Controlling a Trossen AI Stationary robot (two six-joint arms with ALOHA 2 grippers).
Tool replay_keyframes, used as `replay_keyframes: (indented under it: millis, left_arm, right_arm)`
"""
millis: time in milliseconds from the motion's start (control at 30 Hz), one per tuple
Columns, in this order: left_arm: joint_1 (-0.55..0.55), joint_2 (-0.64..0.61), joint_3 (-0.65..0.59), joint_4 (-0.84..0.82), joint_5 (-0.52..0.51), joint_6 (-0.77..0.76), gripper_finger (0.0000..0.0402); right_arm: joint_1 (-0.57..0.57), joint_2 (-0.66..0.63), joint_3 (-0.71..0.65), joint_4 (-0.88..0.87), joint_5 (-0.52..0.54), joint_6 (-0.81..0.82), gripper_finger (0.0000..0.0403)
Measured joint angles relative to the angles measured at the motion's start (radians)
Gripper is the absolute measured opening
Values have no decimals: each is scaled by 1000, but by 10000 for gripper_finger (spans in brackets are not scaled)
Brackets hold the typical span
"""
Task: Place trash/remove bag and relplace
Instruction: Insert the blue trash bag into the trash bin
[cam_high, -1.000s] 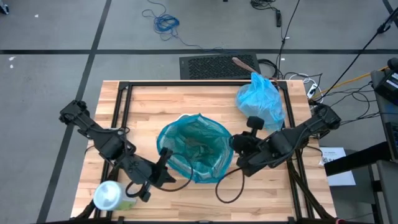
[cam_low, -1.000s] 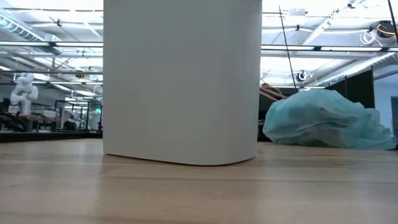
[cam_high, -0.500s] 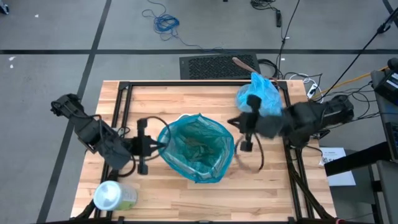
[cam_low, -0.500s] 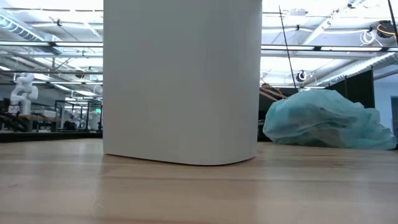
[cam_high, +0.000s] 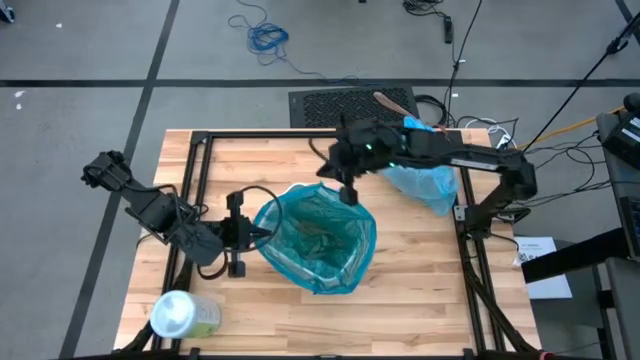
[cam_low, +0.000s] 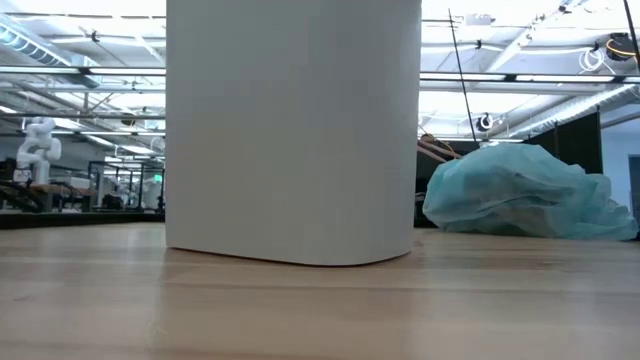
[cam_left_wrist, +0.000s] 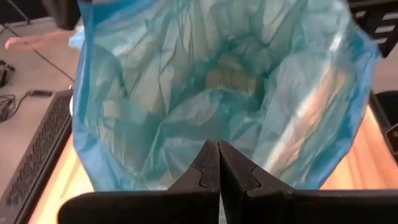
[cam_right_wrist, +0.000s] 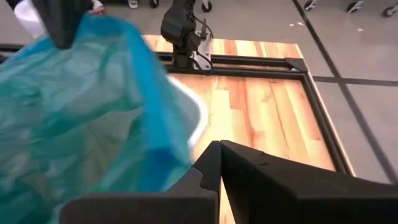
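Observation:
A white bin (cam_low: 290, 130) stands mid-table, lined with a blue-green liner (cam_high: 315, 240) whose rim folds over the bin's edge (cam_right_wrist: 193, 118). Pale shapes show through the liner's bottom (cam_left_wrist: 230, 74); I cannot tell what they are. A full, bunched pale-blue bag (cam_high: 422, 165) lies on the table at the far right, and also shows in the low view (cam_low: 520, 195). My left gripper (cam_high: 260, 236) is shut, pointing at the liner's left rim (cam_left_wrist: 219, 149). My right gripper (cam_high: 347, 192) is shut above the bin's far rim (cam_right_wrist: 219, 149). My left gripper's shut fingertips (cam_left_wrist: 211, 158) stand at the left side of the liner's rim (cam_left_wrist: 186, 162), coming slanted down from the table's left. I cannot tell whether they touch it.
A pale-green container with a white lid (cam_high: 180, 315) stands at the near left corner. Black frame rails (cam_high: 330, 133) run along the table's edges. Bare wood lies at the near right (cam_high: 430, 290). The left arm's base (cam_right_wrist: 183, 31) stands left of the bin.
My right gripper has swung from the bin's right side round to the far side, rising a little and turning, and now hangs over the far rim. My left gripper has drawn back from the bin's near left toward the left side and rolled. Both stayed shut.

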Motion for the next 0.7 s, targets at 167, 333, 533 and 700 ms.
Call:
replay_keyframes:
  millis: [167, 333, 533, 700]
  left_arm:
    - [-1, -1, -1, -26, -17, -14, 0]
    - [-1, -2, -1, -27, -39, -33, 0]
    - [-1, -2, -1, -41, -41, -61, 0]
    - [-1, -2, -1, -45, -44, -61, 0]
  right_arm:
    - [-74, 68, 0, 71, -99, 4, 0]
    - [-103, 95, -1, 78, -103, 27, 0]
    - [-47, -14, -1, 95, -75, 3, 0]
    - [25, -70, 1, 74, -55, -5, 0]
